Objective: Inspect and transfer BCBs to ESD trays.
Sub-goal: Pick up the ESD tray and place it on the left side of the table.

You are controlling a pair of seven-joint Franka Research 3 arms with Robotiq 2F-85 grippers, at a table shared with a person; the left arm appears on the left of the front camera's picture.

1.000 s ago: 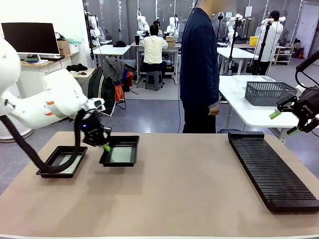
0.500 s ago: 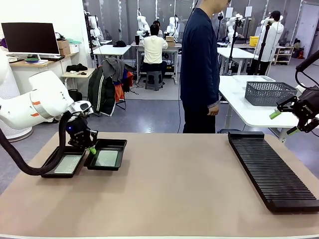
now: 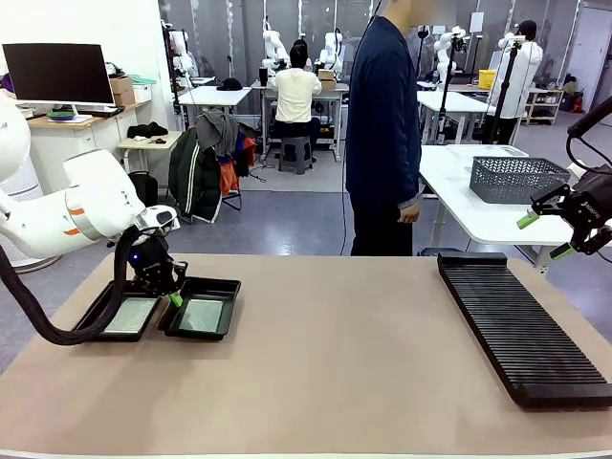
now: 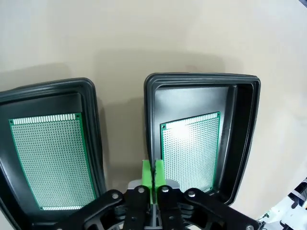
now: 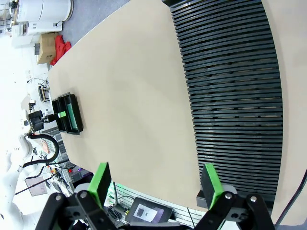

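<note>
1. Black ESD trays: in the front view you've got two side by side near the table's left edge, the left tray and the right tray, a narrow gap between the rims. Each holds a green board. Left gripper sits low at the right tray's left rim, jaws pinched together. Whether it grips that rim, you can't tell from here.
2. Same view: right gripper hangs off the table's right edge, jaws wide, nothing in them. The ribbed rack along the right side looks empty of boards. Person stands at the far edge, hands off the table.
3. Left wrist view: one BCB lies flat in the left tray, another BCB flat in the right tray. Pads closed together, sitting over the right tray's near rim.
4. Right wrist view: rack slots bare, fingers spread, both trays far off.
5. Judgement: both trays loaded, transfer looks done; only tray positioning is left.
</note>
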